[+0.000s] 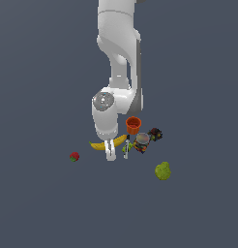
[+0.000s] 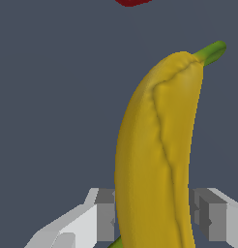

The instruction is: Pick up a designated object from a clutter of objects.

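Note:
The banana (image 1: 119, 141) lies on the dark floor at the edge of the clutter, curved and yellow, its middle hidden behind my gripper (image 1: 110, 154). In the wrist view the banana (image 2: 155, 145) fills the frame, its green stem tip pointing away, and it runs between my gripper (image 2: 152, 218). One of the fingers (image 2: 105, 220) sits against one flank and the other presses the opposite side, so the gripper looks shut on the banana. Whether the fruit has left the floor I cannot tell.
On the exterior view's right of the banana stand an orange cup (image 1: 133, 125), a grey-lidded can (image 1: 142, 139), dark multicoloured bits (image 1: 155, 133) and a thin white-and-green tool (image 1: 126, 147). A yellow-green fruit (image 1: 163, 171) lies apart, nearer. A red strawberry (image 1: 74, 156) sits to the left.

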{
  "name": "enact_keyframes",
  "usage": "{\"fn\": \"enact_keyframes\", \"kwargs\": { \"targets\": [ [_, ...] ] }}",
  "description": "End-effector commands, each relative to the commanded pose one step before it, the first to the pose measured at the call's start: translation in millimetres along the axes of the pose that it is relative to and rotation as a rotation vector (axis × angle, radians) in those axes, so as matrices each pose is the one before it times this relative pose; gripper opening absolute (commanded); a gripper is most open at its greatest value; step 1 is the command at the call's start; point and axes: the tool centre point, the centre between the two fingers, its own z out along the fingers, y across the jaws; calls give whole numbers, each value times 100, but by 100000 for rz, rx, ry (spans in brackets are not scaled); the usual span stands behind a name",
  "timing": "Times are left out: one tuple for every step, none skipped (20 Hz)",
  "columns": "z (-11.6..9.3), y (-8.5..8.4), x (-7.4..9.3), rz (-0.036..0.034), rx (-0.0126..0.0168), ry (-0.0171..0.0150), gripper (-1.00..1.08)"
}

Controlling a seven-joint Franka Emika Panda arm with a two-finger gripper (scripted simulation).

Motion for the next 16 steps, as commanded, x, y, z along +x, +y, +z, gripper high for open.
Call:
{"fn": "enact_keyframes", "kwargs": {
  "targets": [
    [-1890, -349, -665, 5, 242, 54, -100],
    [-826, -127, -312, 0, 0, 0, -100],
    [-874, -134, -328, 0, 0, 0, -100],
    [-909, -139, -325, 42, -32, 44, -100],
    [-964, -149, -358, 0, 0, 0, -100],
    [-1004, -155, -366, 21, -17, 41, -100],
    [-1050, -163, -386, 0, 0, 0, -100],
    [-1088, -170, -395, 19, -15, 42, -100],
    [-1095, -172, -397, 18, -14, 43, -100],
    [-1085, -171, -394, 0, 0, 0, -100],
    [-1072, -171, -387, 24, -18, 62, -100],
    [-1065, -170, -385, 0, 0, 0, -100],
    [-1055, -171, -382, 16, -12, 45, -100],
    [-1049, -171, -379, 0, 0, 0, -100],
    [-1040, -172, -378, 15, -12, 45, -100],
    [-1037, -172, -376, 0, 0, 0, -100]
  ]
}}
